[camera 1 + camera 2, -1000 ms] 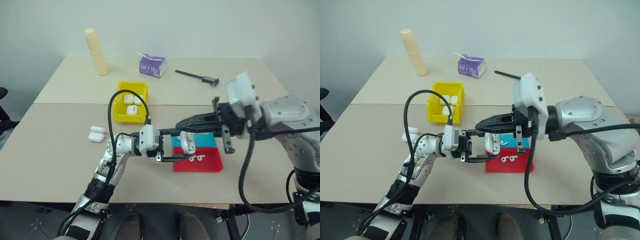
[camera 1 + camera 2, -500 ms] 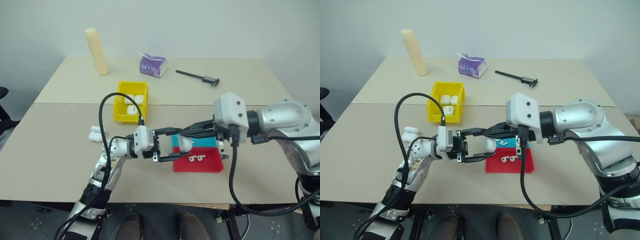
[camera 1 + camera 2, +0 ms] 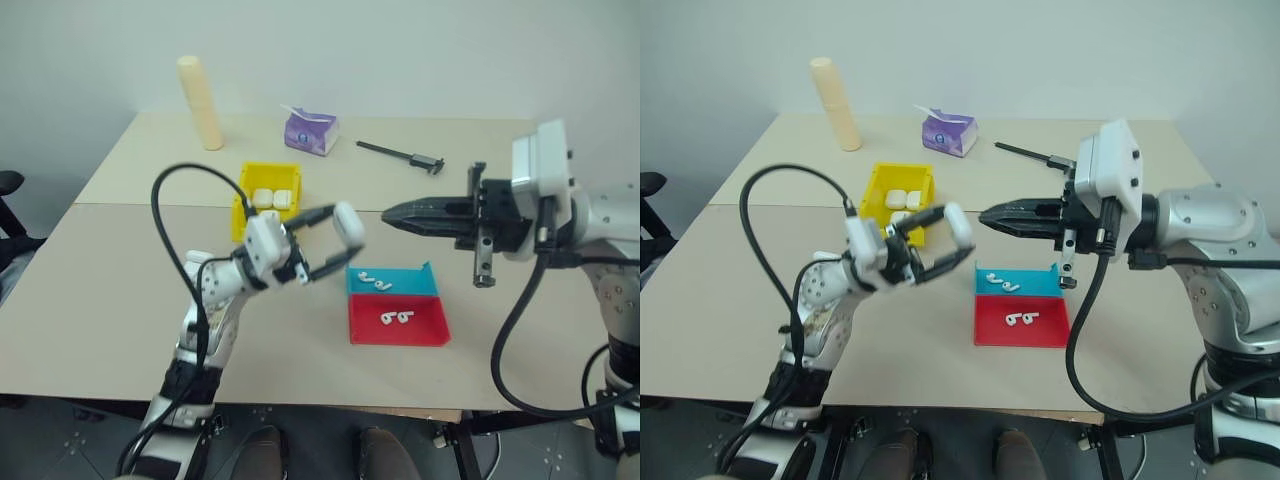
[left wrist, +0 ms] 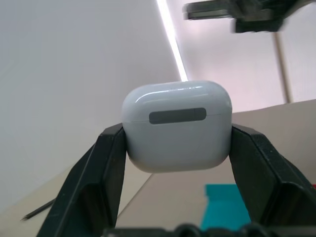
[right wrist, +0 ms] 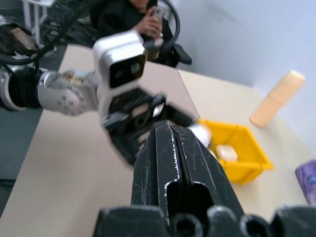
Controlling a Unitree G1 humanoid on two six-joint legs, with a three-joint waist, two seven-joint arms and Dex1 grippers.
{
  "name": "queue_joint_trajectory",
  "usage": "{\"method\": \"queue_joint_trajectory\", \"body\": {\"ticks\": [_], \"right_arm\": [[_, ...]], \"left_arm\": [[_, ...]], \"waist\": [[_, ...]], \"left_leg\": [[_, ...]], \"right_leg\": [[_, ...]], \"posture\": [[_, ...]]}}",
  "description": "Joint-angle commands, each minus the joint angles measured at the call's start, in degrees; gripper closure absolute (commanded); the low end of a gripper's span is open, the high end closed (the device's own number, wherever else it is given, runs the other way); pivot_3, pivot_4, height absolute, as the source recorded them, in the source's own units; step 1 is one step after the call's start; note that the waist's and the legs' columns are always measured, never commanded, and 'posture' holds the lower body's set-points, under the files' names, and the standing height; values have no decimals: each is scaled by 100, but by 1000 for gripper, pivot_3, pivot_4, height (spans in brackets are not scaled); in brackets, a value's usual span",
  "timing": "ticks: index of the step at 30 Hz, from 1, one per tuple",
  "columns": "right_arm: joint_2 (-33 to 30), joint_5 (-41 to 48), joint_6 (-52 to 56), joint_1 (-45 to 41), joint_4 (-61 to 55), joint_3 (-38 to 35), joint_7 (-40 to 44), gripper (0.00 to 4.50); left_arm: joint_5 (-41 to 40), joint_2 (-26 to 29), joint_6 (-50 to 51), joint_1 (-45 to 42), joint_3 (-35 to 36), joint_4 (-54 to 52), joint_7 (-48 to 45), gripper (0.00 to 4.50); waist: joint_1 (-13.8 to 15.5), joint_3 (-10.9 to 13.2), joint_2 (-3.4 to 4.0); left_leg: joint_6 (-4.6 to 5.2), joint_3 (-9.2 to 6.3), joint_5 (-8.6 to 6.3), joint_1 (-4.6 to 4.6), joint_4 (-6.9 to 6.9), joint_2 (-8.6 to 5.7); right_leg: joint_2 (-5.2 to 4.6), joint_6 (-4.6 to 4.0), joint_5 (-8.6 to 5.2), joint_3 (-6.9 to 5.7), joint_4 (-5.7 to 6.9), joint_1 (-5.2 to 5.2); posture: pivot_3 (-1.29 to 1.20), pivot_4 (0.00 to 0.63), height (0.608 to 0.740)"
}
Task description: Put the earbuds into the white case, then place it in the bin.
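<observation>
My left gripper (image 3: pixel 343 233) is shut on the white case (image 3: pixel 348 222) and holds it in the air between the yellow bin (image 3: pixel 270 168) and the trays. In the left wrist view the case (image 4: pixel 177 126) sits between both fingers with its lid closed. My right gripper (image 3: pixel 386 213) is shut, holds nothing, and points at the case from a short gap away. Two earbuds (image 3: pixel 375 283) lie in the blue tray (image 3: pixel 425 280) and two more earbuds (image 3: pixel 393 318) in the red tray (image 3: pixel 425 325). The bin holds several white cases.
A cream cylinder (image 3: pixel 200 102), a purple tissue pack (image 3: pixel 310 130) and a black tool (image 3: pixel 400 155) lie at the table's far side. Another white case (image 3: pixel 197 258) rests beside my left forearm. A seated person (image 5: pixel 143 15) is beyond the table in the right wrist view.
My left gripper has lifted the case up and away from the trays, toward the bin. My right gripper has drawn back to the right, off the case.
</observation>
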Motion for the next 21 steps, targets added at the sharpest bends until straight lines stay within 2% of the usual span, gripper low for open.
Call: {"method": "queue_joint_trajectory", "body": {"ticks": [1, 3, 5, 13, 15, 18, 21], "right_arm": [[-51, 57, 148, 229, -156, -189, -262, 4479], [-40, -130, 80, 512, -218, -73, -341, 4479], [-30, -305, 0, 740, -274, 53, -396, 4479], [-52, -598, 31, 849, -295, 250, -538, 4479], [-60, -603, 54, 861, -293, 227, -566, 4500], [-91, -611, 73, 896, -307, 224, -564, 4500], [-122, -659, 49, 936, -306, 261, -542, 4500]], "left_arm": [[645, 18, 677, -780, 401, 558, 1460, 1638], [954, -19, 1238, -1255, 572, 1185, 2319, 1638], [1102, -106, 1381, -1541, 707, 1839, 2939, 1638], [1330, -251, 904, -1610, 538, 3089, 3254, 1638], [1372, -252, 769, -1634, 529, 3288, 3306, 904], [1453, -248, 519, -1704, 543, 3563, 3479, 33], [1472, -223, 443, -1719, 540, 3588, 3448, 33]], "waist": [[-16, -1, 1], [-7, 0, -1], [-1, 0, -1], [3, 3, -6], [8, 3, -6], [12, 3, -6], [32, 3, -6]], "left_leg": [[0, -2, 0, 0, -1, -2], [2, -2, -2, 0, -1, -2], [2, -4, -2, -5, -1, -2], [0, 20, 0, -9, -2, -2], [0, 24, 0, -9, -2, -3], [0, 25, 0, -10, -2, -3], [0, 26, 0, -10, -2, -3]], "right_leg": [[-1, 1, 0, 5, -1, -2], [-1, 3, -1, 9, -5, -1], [-1, 5, -1, 4, -8, -3], [-2, 4, -1, -2, -3, -11], [-1, 4, -1, -2, -3, -11], [-1, 3, -1, -2, -3, -11], [-1, 3, -1, -3, -3, -10]], "posture": [[0, 150, 740], [0, 150, 740], [0, 150, 740], [0, 150, 740], [0, 150, 740], [0, 150, 740], [0, 150, 740]]}}
